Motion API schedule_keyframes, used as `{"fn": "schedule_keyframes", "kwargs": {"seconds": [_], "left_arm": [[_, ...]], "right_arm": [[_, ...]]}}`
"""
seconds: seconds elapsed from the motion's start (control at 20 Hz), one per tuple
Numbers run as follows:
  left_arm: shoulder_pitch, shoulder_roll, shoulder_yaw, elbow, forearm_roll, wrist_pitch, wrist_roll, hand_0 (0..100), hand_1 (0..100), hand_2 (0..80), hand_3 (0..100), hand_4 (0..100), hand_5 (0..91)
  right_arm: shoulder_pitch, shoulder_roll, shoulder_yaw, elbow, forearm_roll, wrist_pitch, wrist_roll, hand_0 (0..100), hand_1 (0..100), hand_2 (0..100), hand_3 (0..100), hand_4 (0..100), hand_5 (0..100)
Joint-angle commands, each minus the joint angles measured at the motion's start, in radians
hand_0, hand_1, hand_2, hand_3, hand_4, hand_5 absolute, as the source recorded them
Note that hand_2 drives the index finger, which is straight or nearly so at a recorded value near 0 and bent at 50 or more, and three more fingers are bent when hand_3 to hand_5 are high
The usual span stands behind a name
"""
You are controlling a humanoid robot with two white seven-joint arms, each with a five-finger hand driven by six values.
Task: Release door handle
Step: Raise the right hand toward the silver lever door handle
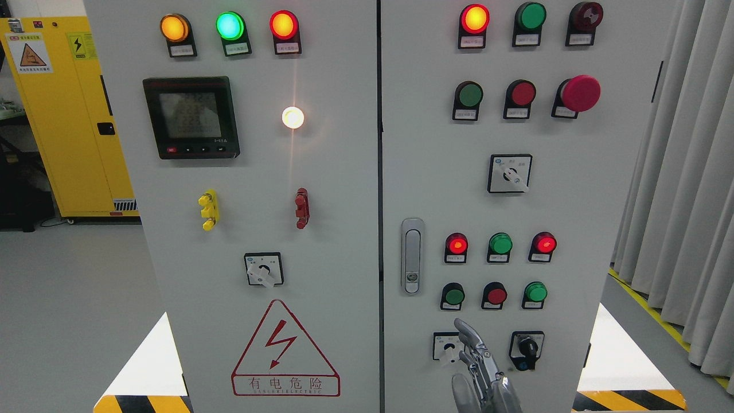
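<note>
Silver-grey metal forms the door handle: a tall, narrow piece with rounded ends, set upright on the left edge of the right cabinet door, just beside the dark seam between the two doors. You will see a recessed grip in its upper part and a small round lock near its lower end. Nothing touches it.

In the head view, your only view, one robot hand rises from the bottom edge, right of the middle, so read it as the right hand. Its metal fingers are extended and loosely together, pointing up and slightly left, and they grip nothing. The hand sits below and to the right of the handle, apart from it, in front of a small rotary switch on the lower part of the same door. You cannot tell whether the fingertips touch the panel.

To the right of the handle you see two rows of red and green round buttons. A black knob switch sits just right of the hand. On the left door, note the red triangular warning sign.
</note>
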Motion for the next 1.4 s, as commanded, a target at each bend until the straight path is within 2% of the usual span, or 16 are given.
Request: {"fn": "schedule_keyframes", "kwargs": {"seconds": [0.0, 0.3, 0.45, 0.5, 0.55, 0.65, 0.75, 0.85, 0.9, 0.95, 1.0, 1.05, 1.1, 1.35], "left_arm": [[0.0, 0.0, 0.0, -0.012, 0.0, 0.0, 0.0, 12, 56, 0.0, 0, 0, 0.0], [0.0, 0.0, -0.002, -0.012, 0.0, 0.0, 0.0, 12, 56, 0.0, 0, 0, 0.0], [0.0, 0.0, 0.0, -0.012, 0.0, 0.0, 0.0, 12, 56, 0.0, 0, 0, 0.0], [0.0, 0.0, 0.0, -0.012, 0.0, 0.0, 0.0, 12, 56, 0.0, 0, 0, 0.0], [0.0, 0.0, 0.0, -0.012, 0.0, 0.0, 0.0, 12, 56, 0.0, 0, 0, 0.0], [0.0, 0.0, 0.0, -0.012, 0.0, 0.0, 0.0, 12, 56, 0.0, 0, 0, 0.0], [0.0, 0.0, 0.0, -0.012, 0.0, 0.0, 0.0, 12, 56, 0.0, 0, 0, 0.0], [0.0, 0.0, 0.0, -0.012, 0.0, 0.0, 0.0, 12, 56, 0.0, 0, 0, 0.0], [0.0, 0.0, 0.0, -0.012, 0.0, 0.0, 0.0, 12, 56, 0.0, 0, 0, 0.0], [0.0, 0.0, 0.0, -0.012, 0.0, 0.0, 0.0, 12, 56, 0.0, 0, 0, 0.0], [0.0, 0.0, 0.0, -0.012, 0.0, 0.0, 0.0, 12, 56, 0.0, 0, 0, 0.0], [0.0, 0.0, 0.0, -0.012, 0.0, 0.0, 0.0, 12, 56, 0.0, 0, 0, 0.0], [0.0, 0.0, 0.0, -0.012, 0.0, 0.0, 0.0, 12, 56, 0.0, 0, 0, 0.0], [0.0, 0.0, 0.0, -0.012, 0.0, 0.0, 0.0, 12, 56, 0.0, 0, 0, 0.0]], "right_arm": [[0.03, -0.003, 0.0, -0.002, 0.008, 0.003, 0.004, 38, 18, 0, 0, 0, 0], [0.02, -0.005, 0.0, -0.001, 0.01, 0.034, 0.004, 38, 18, 0, 0, 0, 0], [0.017, -0.003, 0.0, -0.001, 0.062, 0.034, 0.002, 35, 20, 0, 0, 0, 0], [0.017, -0.003, 0.0, 0.001, 0.092, 0.034, 0.004, 32, 27, 0, 9, 17, 0], [0.014, -0.003, 0.0, 0.004, 0.115, 0.034, 0.004, 30, 31, 0, 19, 31, 8], [0.001, -0.003, 0.0, 0.007, 0.175, 0.034, 0.001, 29, 37, 0, 33, 41, 21], [-0.006, -0.003, 0.0, 0.011, 0.261, 0.034, -0.001, 35, 40, 0, 46, 52, 38], [-0.011, -0.002, 0.0, 0.025, 0.347, 0.032, -0.005, 45, 40, 0, 65, 74, 73], [-0.012, 0.001, 0.003, 0.03, 0.394, 0.031, -0.008, 46, 40, 0, 65, 75, 74], [-0.019, 0.004, 0.005, 0.039, 0.443, 0.031, -0.013, 47, 40, 0, 75, 85, 90], [-0.032, 0.006, 0.008, 0.051, 0.489, 0.031, -0.028, 47, 40, 0, 77, 87, 95], [-0.048, 0.007, 0.017, 0.065, 0.526, 0.031, -0.048, 46, 40, 0, 78, 88, 95], [-0.058, 0.007, 0.023, 0.076, 0.555, 0.031, -0.068, 45, 40, 0, 85, 95, 100], [-0.074, 0.018, 0.055, 0.093, 0.744, 0.041, -0.11, 39, 38, 0, 90, 98, 100]]}}
